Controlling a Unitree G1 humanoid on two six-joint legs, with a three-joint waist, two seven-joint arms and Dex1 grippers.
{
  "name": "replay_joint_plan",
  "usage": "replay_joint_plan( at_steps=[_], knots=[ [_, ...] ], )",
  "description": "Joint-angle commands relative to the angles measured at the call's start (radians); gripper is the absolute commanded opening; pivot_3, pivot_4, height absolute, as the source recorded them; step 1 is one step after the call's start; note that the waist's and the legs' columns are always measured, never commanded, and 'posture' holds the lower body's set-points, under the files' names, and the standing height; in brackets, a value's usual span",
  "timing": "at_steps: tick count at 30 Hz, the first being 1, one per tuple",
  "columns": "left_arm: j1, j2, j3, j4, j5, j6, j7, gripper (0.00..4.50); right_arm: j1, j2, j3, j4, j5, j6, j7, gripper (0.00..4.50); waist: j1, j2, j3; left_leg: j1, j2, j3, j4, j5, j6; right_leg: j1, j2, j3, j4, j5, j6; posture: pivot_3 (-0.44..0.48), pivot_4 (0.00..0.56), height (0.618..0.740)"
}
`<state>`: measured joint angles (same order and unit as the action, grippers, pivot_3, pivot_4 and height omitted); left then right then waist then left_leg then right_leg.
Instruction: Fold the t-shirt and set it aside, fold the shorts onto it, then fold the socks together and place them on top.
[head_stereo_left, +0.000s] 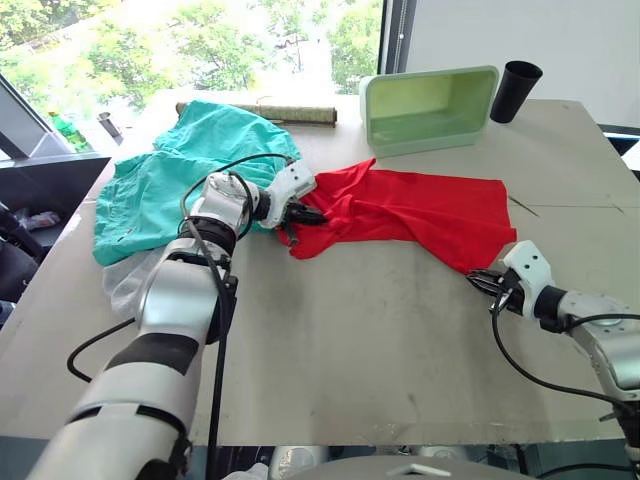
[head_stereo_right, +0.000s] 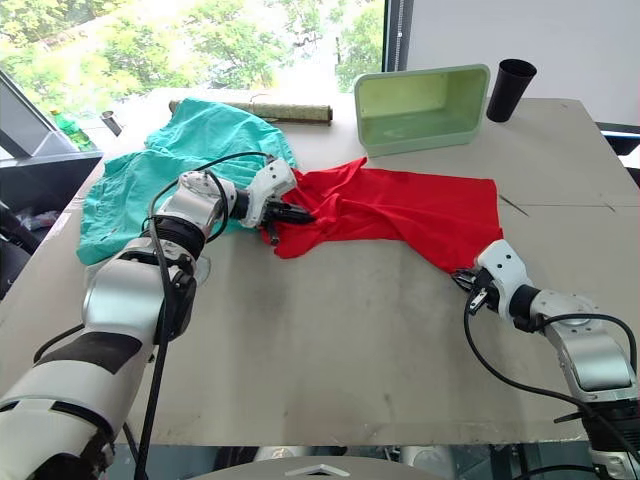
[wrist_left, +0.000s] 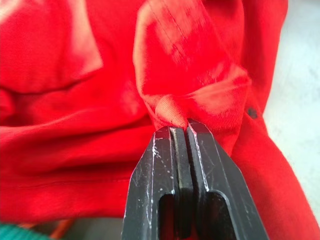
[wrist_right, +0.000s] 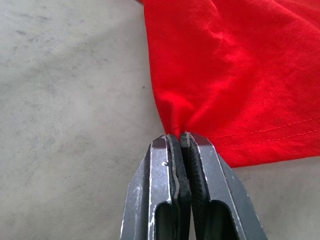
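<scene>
Grey tabletop: red t-shirt spread beside teal shorts. Left gripper clamped on t-shirt fold, right gripper pinching its hem corner.

Red t-shirt lies rumpled mid-table; teal shorts bunched to its left, edges touching

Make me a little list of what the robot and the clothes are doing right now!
left gripper: shut on a bunched fold of the t-shirt
right gripper: shut on the t-shirt's hem corner
t-shirt: spread on the table, stretched between both grippers
shorts: crumpled on the robot's left, not folded
bin: pale green, tipped on its side at the far edge
cup: black, beside the bin
</scene>
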<state>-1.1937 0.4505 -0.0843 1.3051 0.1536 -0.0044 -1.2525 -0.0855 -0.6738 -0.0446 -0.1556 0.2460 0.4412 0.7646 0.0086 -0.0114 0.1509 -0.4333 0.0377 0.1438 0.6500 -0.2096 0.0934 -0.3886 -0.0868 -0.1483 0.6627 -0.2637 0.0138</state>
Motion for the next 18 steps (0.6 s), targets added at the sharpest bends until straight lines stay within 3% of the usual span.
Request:
replay_joint_plan(
  at_steps=[1, 11, 18],
  knots=[
    [-0.042, 0.046, 0.063, -0.023, -0.068, 0.022, -0.074, 0.06, -0.061, -0.033, -0.051, -0.022, 0.020, 0.012, 0.004, 0.00, -0.002, 0.000, 0.000, 0.000, 0.000, 0.000, 0.000, 0.000, 0.000, -0.001, 0.000, 0.000, 0.000, 0.000, 0.000, 0.000, 0.150, 0.740],
    [-0.120, 0.118, 0.214, -0.078, -0.242, 0.117, -0.267, 0.06, -0.183, -0.090, -0.113, 0.002, 0.067, 0.044, 0.027, 0.00, -0.007, 0.000, 0.000, -0.001, 0.000, 0.000, 0.001, 0.000, 0.000, -0.001, 0.000, 0.000, 0.000, 0.000, 0.000, 0.000, 0.150, 0.740],
    [-0.113, 0.130, 0.229, -0.105, -0.272, 0.139, -0.248, 0.06, -0.200, -0.116, -0.149, 0.004, 0.098, 0.064, 0.042, 0.00, -0.014, 0.000, 0.000, -0.001, 0.000, 0.001, 0.001, 0.000, 0.000, -0.001, 0.000, 0.000, 0.001, 0.000, 0.000, 0.000, 0.150, 0.740]
  ],
)
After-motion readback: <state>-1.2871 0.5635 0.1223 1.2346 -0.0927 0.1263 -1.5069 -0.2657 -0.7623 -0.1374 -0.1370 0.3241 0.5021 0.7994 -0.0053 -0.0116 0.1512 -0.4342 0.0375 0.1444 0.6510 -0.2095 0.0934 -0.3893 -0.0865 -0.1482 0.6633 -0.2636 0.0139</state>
